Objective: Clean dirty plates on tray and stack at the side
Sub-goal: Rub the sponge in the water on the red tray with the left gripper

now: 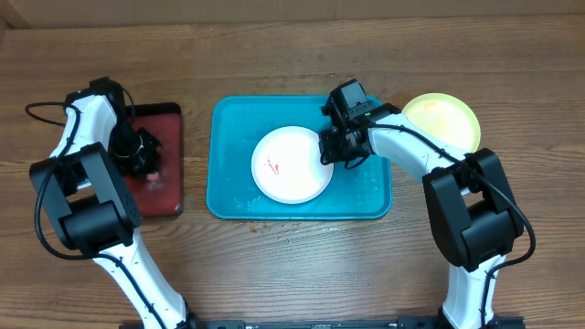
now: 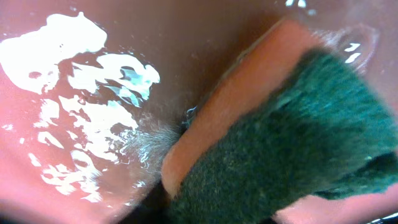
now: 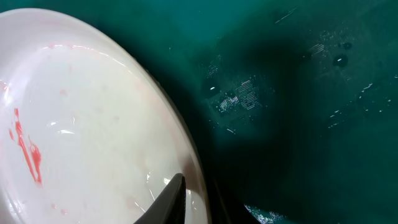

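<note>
Where the right arm bends in over the tray (image 1: 370, 187), the right gripper (image 1: 331, 146) pinches the rim of the white plate (image 1: 291, 164) just left of it. Only the right wrist view shows two fingertips at that rim, but the overhead view too shows red smears (image 3: 28, 149) on its face; the left gripper's (image 1: 142, 151) state, above a sponge (image 2: 280, 143), I cannot tell.

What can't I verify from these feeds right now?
1. Right gripper hold on the white plate: the right wrist view cuts off all but the two fingertips, and overhead the wrist covers the rim.
2. Left gripper hold on the sponge: the blurred sponge fills the left wrist view with no fingers showing, and overhead it is too small.
3. Anything beneath the yellow-green plate: overhead shows only its top, partly covered by the right arm.
</note>
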Motion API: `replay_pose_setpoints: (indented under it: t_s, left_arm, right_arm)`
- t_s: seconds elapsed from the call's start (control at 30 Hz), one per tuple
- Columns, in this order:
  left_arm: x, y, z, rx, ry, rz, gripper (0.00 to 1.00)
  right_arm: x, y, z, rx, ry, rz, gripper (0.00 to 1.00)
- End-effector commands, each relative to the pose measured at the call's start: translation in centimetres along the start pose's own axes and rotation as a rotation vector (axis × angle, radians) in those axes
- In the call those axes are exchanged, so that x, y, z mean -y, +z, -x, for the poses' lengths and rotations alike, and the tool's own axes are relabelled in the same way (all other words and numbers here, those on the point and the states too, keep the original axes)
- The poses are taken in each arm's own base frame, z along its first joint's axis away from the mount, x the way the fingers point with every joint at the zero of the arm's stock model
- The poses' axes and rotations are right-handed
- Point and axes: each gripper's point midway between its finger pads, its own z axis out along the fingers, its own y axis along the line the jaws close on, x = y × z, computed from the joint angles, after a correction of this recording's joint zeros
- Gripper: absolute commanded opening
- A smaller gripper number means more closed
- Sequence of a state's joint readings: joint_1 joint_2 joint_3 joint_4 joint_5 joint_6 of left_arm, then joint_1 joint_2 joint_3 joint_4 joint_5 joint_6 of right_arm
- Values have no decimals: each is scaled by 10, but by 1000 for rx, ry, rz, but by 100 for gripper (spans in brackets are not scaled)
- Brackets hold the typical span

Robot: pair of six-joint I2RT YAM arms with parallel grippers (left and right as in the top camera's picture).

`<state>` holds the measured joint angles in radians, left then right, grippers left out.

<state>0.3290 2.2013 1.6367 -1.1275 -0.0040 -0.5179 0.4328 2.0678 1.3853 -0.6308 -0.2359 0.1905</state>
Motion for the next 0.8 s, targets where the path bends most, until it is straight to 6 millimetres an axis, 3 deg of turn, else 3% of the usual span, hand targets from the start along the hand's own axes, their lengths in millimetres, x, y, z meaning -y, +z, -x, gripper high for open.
replay_pose_setpoints:
  t_s: [0.0,0.23,0.43,0.67,0.7,0.77]
  left_arm:
    - [5,3,9,41,3,-14,100]
    - [20,0,35,146,16,-74,100]
    - [24,-2,43,186,163,-78,97]
    - [11,-3,50,223,259,11,97]
    - [11,-3,50,221,259,11,74]
    - [12,-2,47,206,260,4,44]
  right_arm:
    - [7,10,-10,-35,12,-19,17]
    - [7,10,-10,-36,12,-19,17]
    - [10,15,-18,-47,15,-23,17]
    - [11,16,-19,-43,14,-22,17]
    - [11,16,-18,-42,14,-22,17]
    - [11,16,-18,-42,14,-22,17]
